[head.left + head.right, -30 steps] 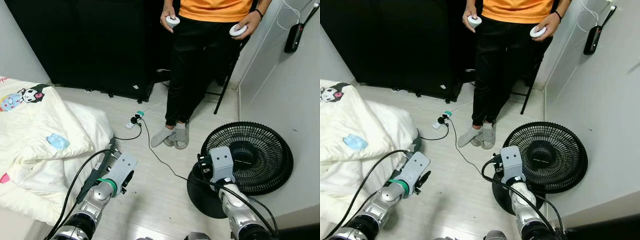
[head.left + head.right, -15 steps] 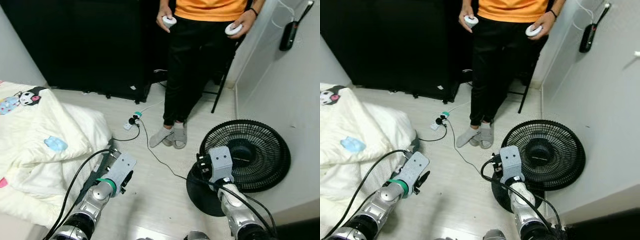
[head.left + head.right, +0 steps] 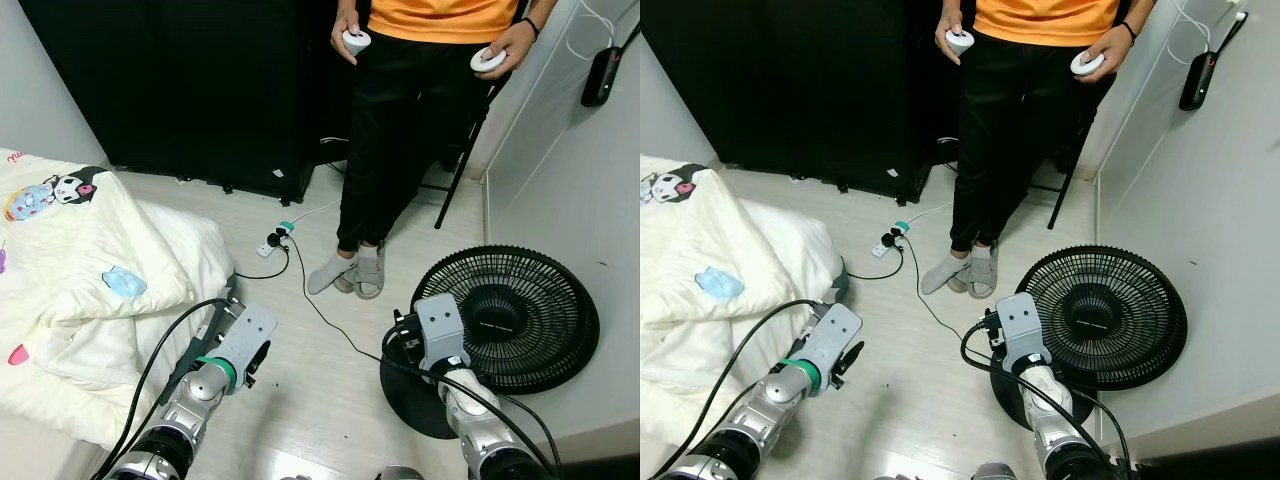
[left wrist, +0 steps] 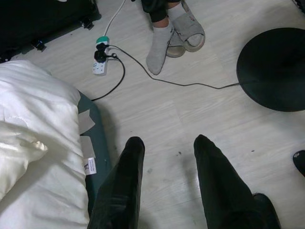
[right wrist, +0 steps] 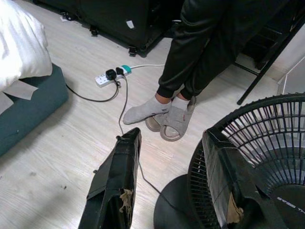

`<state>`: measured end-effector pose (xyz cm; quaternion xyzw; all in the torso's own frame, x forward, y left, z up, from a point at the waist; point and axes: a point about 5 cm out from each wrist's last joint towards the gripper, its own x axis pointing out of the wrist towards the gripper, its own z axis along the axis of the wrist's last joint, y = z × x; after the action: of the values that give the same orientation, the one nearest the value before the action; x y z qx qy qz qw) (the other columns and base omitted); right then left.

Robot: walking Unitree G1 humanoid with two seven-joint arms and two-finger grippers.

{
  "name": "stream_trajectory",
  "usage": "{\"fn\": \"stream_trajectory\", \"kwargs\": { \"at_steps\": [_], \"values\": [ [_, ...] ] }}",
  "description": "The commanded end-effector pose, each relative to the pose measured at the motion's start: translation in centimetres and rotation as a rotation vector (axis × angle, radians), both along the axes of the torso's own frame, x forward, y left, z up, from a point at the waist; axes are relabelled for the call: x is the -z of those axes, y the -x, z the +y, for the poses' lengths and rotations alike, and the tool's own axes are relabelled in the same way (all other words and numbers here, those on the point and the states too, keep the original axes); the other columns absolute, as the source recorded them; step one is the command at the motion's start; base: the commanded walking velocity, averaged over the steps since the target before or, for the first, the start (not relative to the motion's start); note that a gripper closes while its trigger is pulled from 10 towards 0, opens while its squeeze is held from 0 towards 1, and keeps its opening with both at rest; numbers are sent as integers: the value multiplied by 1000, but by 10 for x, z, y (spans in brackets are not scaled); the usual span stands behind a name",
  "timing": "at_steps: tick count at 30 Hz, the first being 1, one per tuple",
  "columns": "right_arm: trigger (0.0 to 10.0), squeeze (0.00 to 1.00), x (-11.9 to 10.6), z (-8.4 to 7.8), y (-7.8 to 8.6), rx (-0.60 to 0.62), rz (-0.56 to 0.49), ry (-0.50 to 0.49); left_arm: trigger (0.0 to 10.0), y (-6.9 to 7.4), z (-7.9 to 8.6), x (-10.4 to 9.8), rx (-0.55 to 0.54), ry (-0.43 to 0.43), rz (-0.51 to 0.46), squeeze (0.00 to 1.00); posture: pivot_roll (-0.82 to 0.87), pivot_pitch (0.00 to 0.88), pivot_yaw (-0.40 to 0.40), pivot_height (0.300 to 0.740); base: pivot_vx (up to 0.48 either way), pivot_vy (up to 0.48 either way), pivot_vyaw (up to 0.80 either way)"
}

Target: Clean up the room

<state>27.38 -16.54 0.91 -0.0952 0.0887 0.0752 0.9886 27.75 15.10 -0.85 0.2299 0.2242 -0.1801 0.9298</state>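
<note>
Both hands open: left hand [image 4: 164, 143] beside white quilt [image 3: 80, 270]; right hand [image 5: 171, 143] beside fan [image 3: 515, 320].

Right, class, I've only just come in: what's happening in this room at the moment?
A humanoid robot stands on a pale wood floor with both arms forward and nothing in hand. Its left gripper is open over bare floor beside a white duvet. Its right gripper is open next to a black floor fan, whose cord runs to a power strip. A person in an orange top stands facing it, holding two white controllers.
</note>
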Motion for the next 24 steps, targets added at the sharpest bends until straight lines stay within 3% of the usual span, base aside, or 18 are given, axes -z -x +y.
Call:
{"fn": "stream_trajectory", "kwargs": {
  "at_steps": [1, 24],
  "values": [
    [10000, 0, 3, -2, 3, 21, 15, -15, 10000, 4, 0, 4, 6, -5, 23, 0, -57, 0, 50, 740, 0, 0, -575],
    [10000, 0, 2, -5, 0, 54, 17, -44, 10000, 2, 0, 3, 5, -7, 15, 0, -55, 0, 50, 740, 0, 0, -789]
  ]
}}
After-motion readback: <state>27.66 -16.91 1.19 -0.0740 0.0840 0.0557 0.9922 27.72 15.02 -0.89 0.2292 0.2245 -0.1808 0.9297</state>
